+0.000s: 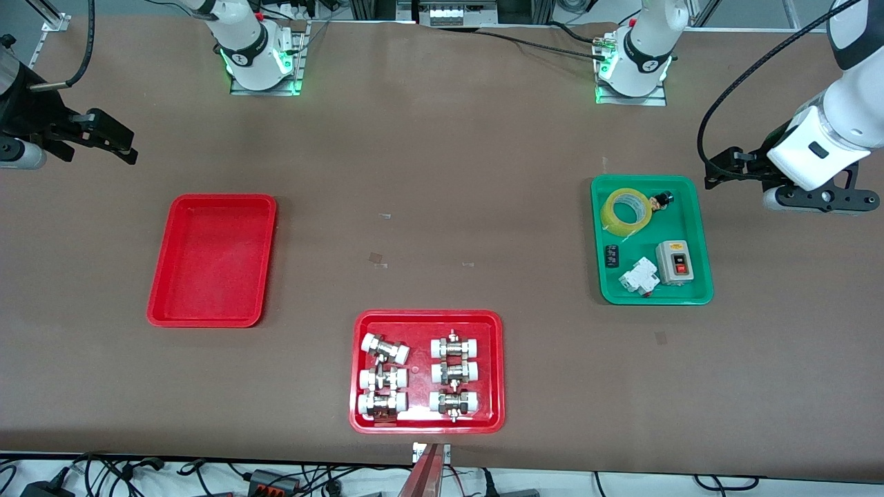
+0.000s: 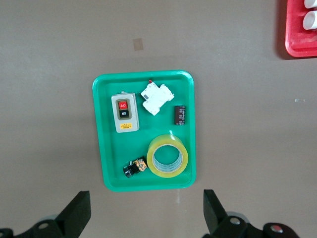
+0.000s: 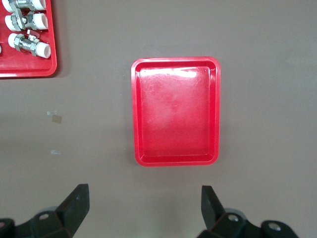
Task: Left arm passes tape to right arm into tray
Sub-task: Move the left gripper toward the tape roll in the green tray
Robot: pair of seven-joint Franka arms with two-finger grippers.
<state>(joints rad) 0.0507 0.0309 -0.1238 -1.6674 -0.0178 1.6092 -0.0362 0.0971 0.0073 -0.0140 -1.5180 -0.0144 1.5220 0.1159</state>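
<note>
The yellow tape roll [image 1: 626, 211] lies flat in a green tray [image 1: 680, 221]; it also shows in the left wrist view [image 2: 168, 155]. My left gripper [image 1: 718, 172] hangs open and empty over bare table beside the green tray, at the left arm's end; its jaws [image 2: 146, 213] stand wide apart, clear of the tray. The plain red tray [image 1: 213, 259] is empty and shows in the right wrist view [image 3: 176, 111]. My right gripper [image 1: 114, 141] is open and empty over bare table at the right arm's end, off the red tray [image 3: 143, 208].
The green tray also holds a grey switch box [image 1: 674, 262], a white breaker [image 1: 639, 277], a small black part [image 1: 612, 255] and a small black-and-orange piece [image 1: 661, 201]. A red tray with several white-and-metal fittings [image 1: 427, 371] sits nearest the front camera, mid-table.
</note>
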